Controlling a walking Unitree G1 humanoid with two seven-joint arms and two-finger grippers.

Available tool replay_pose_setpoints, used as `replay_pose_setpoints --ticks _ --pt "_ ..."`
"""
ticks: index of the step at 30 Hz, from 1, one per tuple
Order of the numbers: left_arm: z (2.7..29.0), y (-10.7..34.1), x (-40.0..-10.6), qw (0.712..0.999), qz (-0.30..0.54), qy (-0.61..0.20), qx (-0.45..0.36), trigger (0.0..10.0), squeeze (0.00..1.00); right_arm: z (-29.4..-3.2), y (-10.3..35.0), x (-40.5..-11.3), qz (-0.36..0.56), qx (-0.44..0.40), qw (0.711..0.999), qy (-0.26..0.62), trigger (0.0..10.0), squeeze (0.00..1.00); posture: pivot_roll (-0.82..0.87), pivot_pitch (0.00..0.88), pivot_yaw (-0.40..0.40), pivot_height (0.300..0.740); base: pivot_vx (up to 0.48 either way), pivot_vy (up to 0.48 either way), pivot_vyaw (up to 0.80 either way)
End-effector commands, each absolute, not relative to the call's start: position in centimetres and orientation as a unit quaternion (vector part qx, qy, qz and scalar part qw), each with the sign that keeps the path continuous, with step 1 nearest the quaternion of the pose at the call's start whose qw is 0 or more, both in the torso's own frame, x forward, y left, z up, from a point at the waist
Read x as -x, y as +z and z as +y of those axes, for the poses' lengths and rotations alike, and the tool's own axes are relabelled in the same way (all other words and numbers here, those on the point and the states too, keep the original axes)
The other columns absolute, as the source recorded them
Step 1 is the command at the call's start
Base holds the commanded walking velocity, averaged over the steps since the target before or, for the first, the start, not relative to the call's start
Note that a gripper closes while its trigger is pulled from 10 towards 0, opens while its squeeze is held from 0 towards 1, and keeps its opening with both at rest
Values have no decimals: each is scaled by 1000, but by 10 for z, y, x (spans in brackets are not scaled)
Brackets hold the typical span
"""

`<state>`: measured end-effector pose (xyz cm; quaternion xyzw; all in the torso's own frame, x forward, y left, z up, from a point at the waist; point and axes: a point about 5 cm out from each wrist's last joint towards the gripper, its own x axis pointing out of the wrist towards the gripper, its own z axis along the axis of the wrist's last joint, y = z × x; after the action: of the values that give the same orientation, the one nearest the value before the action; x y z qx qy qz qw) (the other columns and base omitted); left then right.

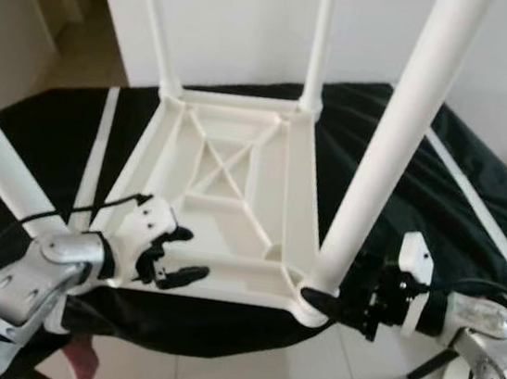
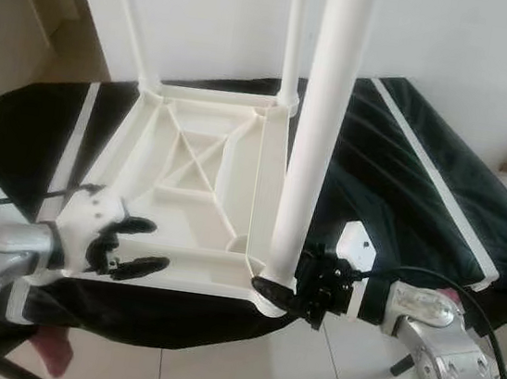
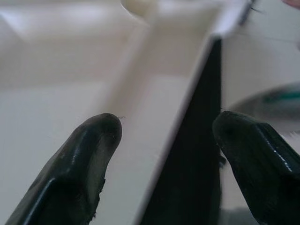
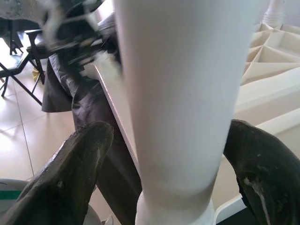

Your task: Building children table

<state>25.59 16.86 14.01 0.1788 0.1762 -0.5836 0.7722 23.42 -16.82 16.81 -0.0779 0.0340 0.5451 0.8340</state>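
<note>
Right wrist view: our right gripper is open around the near leg of the upturned table at five o'clock; fingers straddle its base. Our left gripper, at seven o'clock, gapes wide over the rim, gripping nothing.

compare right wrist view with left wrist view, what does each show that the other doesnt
Right wrist view alone: the right gripper with its fingers on either side of a white table leg near its base, plus tiled floor. Left wrist view alone: the left gripper open astride the tabletop's near rim. Both: the upturned white tabletop on black cloth.
</note>
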Motion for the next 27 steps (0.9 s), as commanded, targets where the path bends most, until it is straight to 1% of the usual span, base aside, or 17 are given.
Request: replay_pose_setpoints --ticks 1,3,8,11,13,14,15,19,20,24,27 --pt "170 136 -256 763 186 -588 -194 10000 0 -165 168 -234 39 81 831 549 10000 0 -36 0 48 740 0 0 0" --pt "172 132 -262 772 197 -570 -200 10000 0 -167 167 -232 44 82 832 546 10000 0 -40 0 51 740 0 0 0" --pt "179 118 -264 765 220 -560 -230 10000 0 -171 165 -232 48 86 840 533 10000 0 -50 0 57 740 0 0 0" --pt "181 111 -266 768 237 -550 -228 10000 0 -170 165 -234 42 86 846 524 10000 0 -55 0 61 740 0 0 0" --pt "183 103 -264 760 254 -553 -229 10000 0 -168 165 -239 35 89 855 510 10000 0 -58 0 62 740 0 0 0" --pt "184 98 -258 742 270 -570 -229 10000 0 -166 165 -245 25 86 865 494 10000 0 -60 0 64 740 0 0 0" --pt "184 98 -258 742 270 -570 -229 10000 0 -166 165 -245 25 86 865 494 10000 0 -60 0 64 740 0 0 0" --pt "181 96 -237 693 291 -625 -213 10000 0 -161 168 -259 6 84 879 470 10000 0 -61 0 65 740 0 0 0" --pt "179 97 -233 685 293 -635 -205 10000 0 -159 168 -263 1 80 882 465 10000 0 -61 0 65 740 0 0 0" --pt "171 101 -227 680 287 -647 -190 10000 0 -155 168 -273 -6 70 887 456 10000 0 -51 0 60 740 0 0 0" --pt "158 111 -223 682 259 -662 -170 10000 0 -156 169 -285 -10 69 896 440 10000 0 -46 0 55 740 0 0 0"
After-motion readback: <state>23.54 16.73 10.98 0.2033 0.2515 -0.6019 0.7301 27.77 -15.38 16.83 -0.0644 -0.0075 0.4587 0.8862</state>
